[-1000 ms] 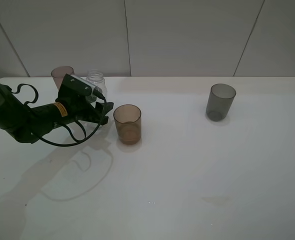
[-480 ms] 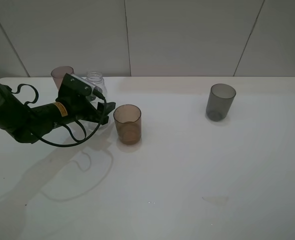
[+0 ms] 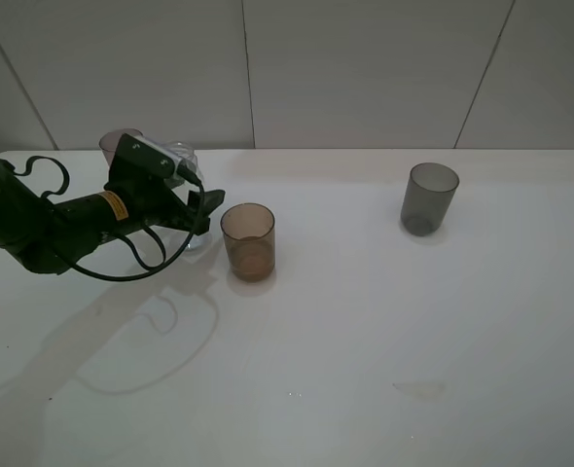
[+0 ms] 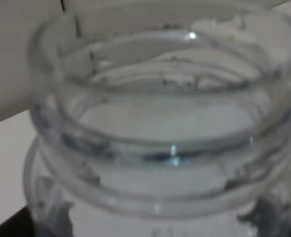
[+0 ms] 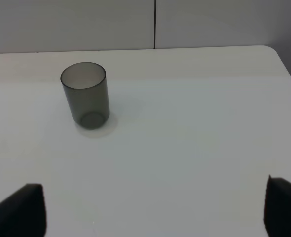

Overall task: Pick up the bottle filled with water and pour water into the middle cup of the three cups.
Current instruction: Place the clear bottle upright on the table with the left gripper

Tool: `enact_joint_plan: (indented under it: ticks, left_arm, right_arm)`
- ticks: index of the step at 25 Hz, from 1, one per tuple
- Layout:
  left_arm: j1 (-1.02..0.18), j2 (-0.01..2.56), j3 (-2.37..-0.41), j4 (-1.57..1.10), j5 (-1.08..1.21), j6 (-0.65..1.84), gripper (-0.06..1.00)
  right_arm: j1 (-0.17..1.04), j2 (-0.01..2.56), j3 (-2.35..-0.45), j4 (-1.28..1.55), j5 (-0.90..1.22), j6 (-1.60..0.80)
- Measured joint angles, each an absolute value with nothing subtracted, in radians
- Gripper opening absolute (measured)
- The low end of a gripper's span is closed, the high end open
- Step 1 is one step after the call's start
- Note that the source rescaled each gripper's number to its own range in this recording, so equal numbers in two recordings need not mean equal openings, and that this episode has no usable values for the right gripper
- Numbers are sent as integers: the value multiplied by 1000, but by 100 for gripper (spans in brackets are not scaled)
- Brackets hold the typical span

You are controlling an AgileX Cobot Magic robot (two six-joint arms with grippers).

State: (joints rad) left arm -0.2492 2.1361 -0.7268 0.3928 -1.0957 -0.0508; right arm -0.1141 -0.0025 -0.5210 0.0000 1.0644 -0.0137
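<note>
1. Currently the step in hand is, by judgement, the gripper's retreat: the left gripper [image 3: 192, 216] is at the bottle [image 3: 180, 156], and the bottle's base shows below the gripper, but whether it is off the table [image 3: 365, 331] cannot be told.
2. Left pincer state – it is part open around the bottle's neck. The left wrist view is filled by the bottle's neck [image 4: 160, 123], with dark finger tips at the lower corners.
3. Right gripper [image 5: 155, 210] – its fingers [image 5: 22, 210] stand wide apart and hold nothing; it hangs over bare table on the grey cup's side.
4. Bottle location: far left of the table, just beside the pink cup [image 3: 120, 142] and near the middle cup [image 3: 247, 241].
5. Next move, by judgement: lift the left gripper up and away, leaving the bottle standing on the table.
6. Containers:
   - Bottle: clear, open-mouthed; the water level cannot be read.
   - Middle cup: upright, no water visible in it.
   - Grey cup [image 3: 429, 198]: upright, well apart to the right, looks empty.
   - Pink cup: mostly hidden; contents cannot be told.
</note>
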Motion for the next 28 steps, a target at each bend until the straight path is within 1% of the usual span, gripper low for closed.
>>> enact_joint_plan:
  ticks: [9,11,13,15,23,28]
  left_arm:
    - [-249,2105,-703,391,-1096,-51,68]
    - [-249,2083,-703,392,-1095,-51,76]
    - [-249,2058,-703,392,-1091,-51,92]
    - [-249,2033,-703,391,-1081,-51,98]
    - [-249,1849,-700,391,-1007,-73,100]
    - [-249,1710,-699,391,-924,-140,100]
  right_arm:
    - [-114,-2,-521,0,1064,-14]
    - [-114,-2,-521,0,1064,-14]
    - [-114,-2,-521,0,1064,-14]
    - [-114,-2,-521,0,1064,-14]
    - [-114,-2,-521,0,1064,-14]
    - [-114,-2,-521,0,1064,-14]
